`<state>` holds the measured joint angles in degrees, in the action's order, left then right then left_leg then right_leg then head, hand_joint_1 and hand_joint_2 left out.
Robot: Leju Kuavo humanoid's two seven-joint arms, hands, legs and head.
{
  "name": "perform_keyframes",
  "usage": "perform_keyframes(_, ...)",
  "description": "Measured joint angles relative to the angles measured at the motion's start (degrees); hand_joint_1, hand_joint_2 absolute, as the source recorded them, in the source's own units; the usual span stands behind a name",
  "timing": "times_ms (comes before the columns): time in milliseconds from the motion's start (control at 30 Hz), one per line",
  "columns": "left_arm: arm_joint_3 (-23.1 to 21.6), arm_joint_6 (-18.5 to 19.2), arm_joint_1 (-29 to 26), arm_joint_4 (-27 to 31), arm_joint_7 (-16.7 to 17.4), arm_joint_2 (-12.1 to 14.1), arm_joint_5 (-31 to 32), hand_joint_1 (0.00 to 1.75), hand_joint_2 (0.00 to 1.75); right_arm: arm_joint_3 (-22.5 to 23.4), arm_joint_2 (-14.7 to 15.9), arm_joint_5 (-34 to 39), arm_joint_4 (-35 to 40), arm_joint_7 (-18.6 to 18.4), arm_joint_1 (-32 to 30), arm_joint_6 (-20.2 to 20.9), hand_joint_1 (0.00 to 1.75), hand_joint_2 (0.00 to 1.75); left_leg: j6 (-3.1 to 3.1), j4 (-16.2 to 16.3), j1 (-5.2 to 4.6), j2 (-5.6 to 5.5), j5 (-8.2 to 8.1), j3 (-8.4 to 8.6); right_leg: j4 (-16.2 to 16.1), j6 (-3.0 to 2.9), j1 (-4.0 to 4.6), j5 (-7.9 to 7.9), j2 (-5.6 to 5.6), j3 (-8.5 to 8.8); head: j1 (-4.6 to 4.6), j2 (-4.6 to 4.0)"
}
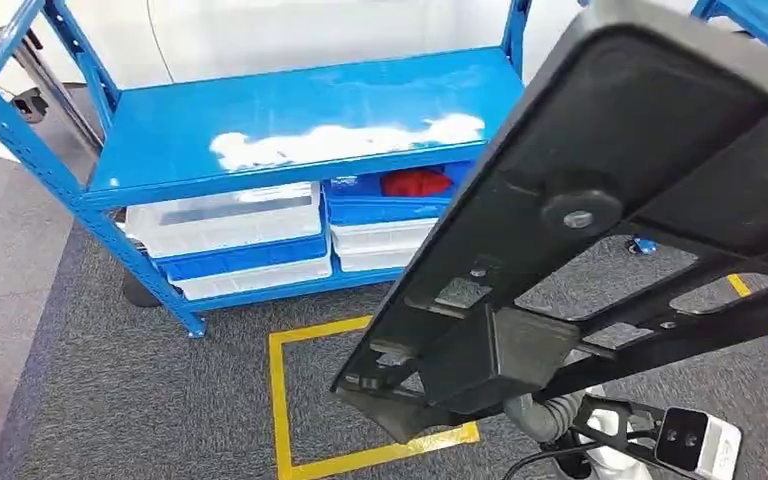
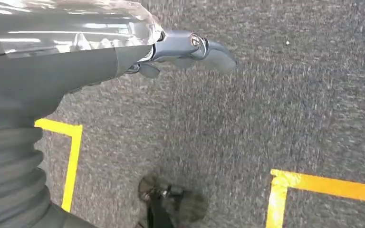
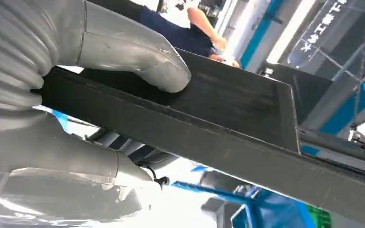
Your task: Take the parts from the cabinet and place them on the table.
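Grey carpet marked with yellow tape (image 1: 278, 400) lies under everything, and a blue shelving unit (image 1: 300, 115) stands on it ahead of the robot. Raised across the head view is the task's thing, a large black flat part (image 1: 600, 230) with ribs, cut-outs and a round boss on its underside; it is off the shelves, tilted up toward the right and carried in the air, not yet on any table. It is held by its edge: in the right wrist view the right hand (image 3: 66, 118) clamps the part's rim, the thick thumb (image 3: 138, 57) pressing on one face and the fingers underneath, which probably explains the slanted carry, since one grip near an end lets the far side ride high. The left hand (image 2: 185, 50) hangs over the carpet holding nothing that can be seen, its fingers loosely extended. Behind the part, the unit's top shelf is glossy and bright with glare, and the lower shelf holds white and blue bins (image 1: 230, 235), one blue bin with something red (image 1: 415, 183) in it
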<state>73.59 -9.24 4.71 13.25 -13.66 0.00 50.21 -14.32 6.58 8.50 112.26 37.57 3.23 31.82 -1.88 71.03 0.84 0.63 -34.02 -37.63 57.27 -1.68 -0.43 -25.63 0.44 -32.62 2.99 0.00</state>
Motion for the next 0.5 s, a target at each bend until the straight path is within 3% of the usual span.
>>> perform_keyframes(33,0.0,-0.1,-0.1,0.0,0.1,0.1,0.0,0.00,1.75,0.0,0.0,-0.1,0.0,0.0,-0.1,0.0,1.75,1.75,-0.01,4.0,-0.01,-0.10,-1.21,-1.79,0.1,-0.07,0.13,0.06,0.51,-0.12,0.00,0.00)
perform_keyframes(67,0.0,-0.2,-0.2,0.0,0.3,0.1,0.0,0.00,1.75,0.0,0.0,-0.2,0.0,0.0,-0.2,-0.1,1.75,1.75,0.06,5.0,-0.01,-0.12,-0.86,-2.31,0.1,-0.08,0.24,0.08,0.99,-0.17,0.00,0.00)
perform_keyframes(100,0.0,-0.2,-0.2,0.0,0.4,0.2,0.0,0.00,1.75,0.0,0.0,-0.5,0.0,0.0,-0.2,-0.4,1.75,1.75,0.24,3.2,-0.02,-0.15,0.68,-1.44,0.2,-0.07,0.28,0.08,1.50,-0.16,0.00,0.00)
perform_keyframes(167,0.0,-0.2,-0.2,0.0,0.9,0.2,0.4,0.00,1.75,0.0,-0.2,-1.5,0.8,0.0,-0.2,-1.5,1.75,1.75,0.83,-6.9,-0.06,-0.80,6.03,3.51,0.4,0.01,0.39,0.03,2.61,-0.06,0.00,0.00)
perform_keyframes(200,0.0,-0.2,-0.2,0.0,1.1,0.3,0.5,0.00,1.75,0.0,-0.2,-2.2,1.2,0.0,-0.2,-2.4,1.75,1.75,1.26,-11.8,-0.06,-2.27,7.90,5.81,0.5,0.09,0.37,-0.01,3.08,-0.04,0.00,0.00)
perform_keyframes(233,0.0,-0.1,-0.2,0.0,1.6,0.5,0.6,0.00,1.75,-0.2,-0.3,-3.0,1.5,0.0,-0.2,-3.2,1.75,1.75,1.50,-13.2,-0.07,-3.91,6.97,6.44,0.7,0.43,0.67,0.05,3.39,-0.34,-0.02,0.00)
perform_keyframes(333,0.0,0.0,-0.1,0.0,2.9,0.5,0.8,0.00,1.75,-1.0,-0.3,-5.0,1.9,0.0,-0.4,-5.4,1.75,1.75,1.73,-13.5,-0.44,-2.86,7.22,6.37,0.6,1.60,0.04,0.55,4.84,-1.00,-0.02,0.00)
perform_keyframes(367,0.0,-0.1,0.0,0.0,3.4,0.4,0.8,0.00,1.75,-1.4,-0.3,-5.4,1.9,0.0,-0.4,-6.0,1.75,1.75,2.23,-14.0,0.06,-2.38,7.58,6.47,0.5,2.10,0.48,0.66,5.33,-1.05,0.00,0.00)
perform_keyframes(400,0.0,-0.4,0.2,0.0,4.1,0.3,0.8,0.00,1.75,-1.7,-0.3,-5.8,2.0,0.0,-0.7,-6.6,1.75,1.75,2.59,-14.4,0.28,-1.62,7.91,6.60,1.2,2.23,0.31,-0.04,3.94,-1.17,0.00,0.00)
perform_keyframes(433,0.0,-0.7,0.2,0.0,4.8,0.2,0.6,0.00,1.75,-2.2,-0.3,-5.9,2.0,0.0,-0.6,-7.3,1.75,1.75,2.94,-14.5,0.27,-1.26,7.97,6.56,3.5,2.48,0.45,-1.85,1.86,-2.34,-0.02,0.00)
perform_keyframes(500,0.1,-1.2,-0.1,0.0,5.5,-0.4,0.2,0.00,1.75,-3.1,-0.3,-6.2,1.7,0.0,-1.0,-8.2,1.75,1.75,3.03,-14.4,0.09,-0.24,7.94,6.44,12.1,2.96,0.07,-6.29,0.28,-6.39,-0.02,0.00)
